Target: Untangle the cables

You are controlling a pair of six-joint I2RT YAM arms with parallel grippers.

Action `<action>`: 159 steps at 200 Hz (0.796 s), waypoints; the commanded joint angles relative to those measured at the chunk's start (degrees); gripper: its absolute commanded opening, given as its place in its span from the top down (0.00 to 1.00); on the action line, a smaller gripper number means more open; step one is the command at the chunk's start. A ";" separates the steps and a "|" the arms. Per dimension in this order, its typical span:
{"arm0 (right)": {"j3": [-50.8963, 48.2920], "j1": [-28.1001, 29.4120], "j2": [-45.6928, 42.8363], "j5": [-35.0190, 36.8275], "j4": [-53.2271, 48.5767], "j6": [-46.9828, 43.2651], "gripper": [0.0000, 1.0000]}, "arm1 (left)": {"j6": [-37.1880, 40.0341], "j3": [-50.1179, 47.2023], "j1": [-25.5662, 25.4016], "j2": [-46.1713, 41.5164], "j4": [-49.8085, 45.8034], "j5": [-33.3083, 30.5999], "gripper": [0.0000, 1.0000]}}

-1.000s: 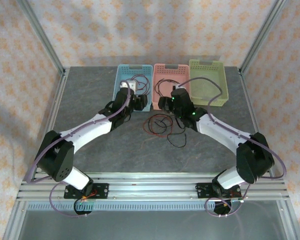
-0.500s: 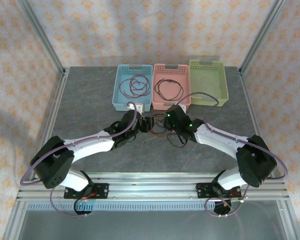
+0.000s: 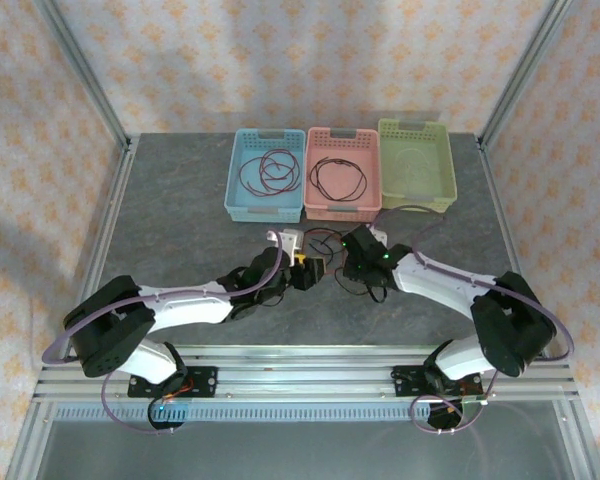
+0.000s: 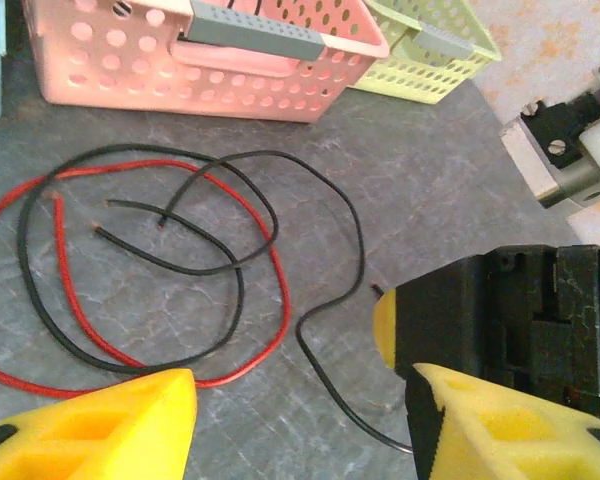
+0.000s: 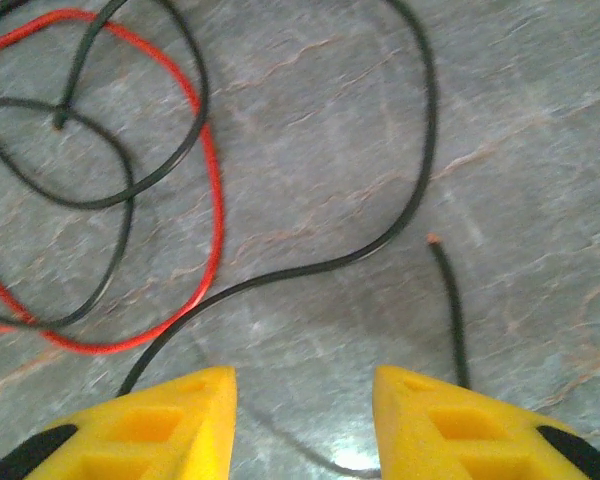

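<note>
Left gripper (image 4: pixel 300 430) sits low over the grey surface (image 4: pixel 450 170), jaws wide apart, nothing betw. them. Just ahead of its yellow fingers (image 4: pixel 100 425) lies the tangle. A red cable (image 4: pixel 283 300) makes a big loop, w/ a black cable (image 4: pixel 21 245) crossing it in several spots. Both lie flat on the surface, near the front of the pink basket (image 4: pixel 210 60). A second black cable (image 4: pixel 361 245) arcs out of the loops to the right, bends back and runs down toward the right-hand finger; can't tell if it touches. Green basket (image 4: pixel 435 50) stands beside the pink one, further right.

Right gripper (image 5: pixel 305 420) also hangs close over the surface, jaws apart w/ a moderate gap, gripping nothing. In its wrist view the red loop and black strands sit up-left. One long black strand sweeps down from the top right and ends under the left finger. A loose black end (image 5: pixel 450 300) w/ a bare copper tip lies just ahead of the right finger.

From above, the 2 grippers face each other mid-surface, near but apart, tangle betw. and just behind them. At the back, three baskets in a row:
- blue basket (image 3: pixel 265 213) holds a reddish-brown coil (image 3: pixel 270 170)
- pink holds a black coil (image 3: pixel 338 178)
- green has a faint pale loop (image 3: pixel 410 160), hard to make out
</note>
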 commanded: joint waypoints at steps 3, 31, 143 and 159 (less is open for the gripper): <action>0.21 1.95 -3.06 -1.94 2.44 0.44 0.59 | -6.32 -5.03 -0.21 -1.24 8.03 -1.32 0.42; -0.21 3.11 -5.44 -3.76 3.30 -2.60 0.55 | -12.48 -12.06 -0.21 -3.68 14.03 -4.60 0.42; 7.66 4.82 7.32 -1.44 -2.95 -6.63 0.57 | -15.30 -14.51 1.10 -3.42 17.93 -5.38 0.44; 8.30 4.88 8.39 -1.19 -2.97 -7.01 0.58 | -15.28 -14.48 1.03 -3.55 17.91 -5.75 0.44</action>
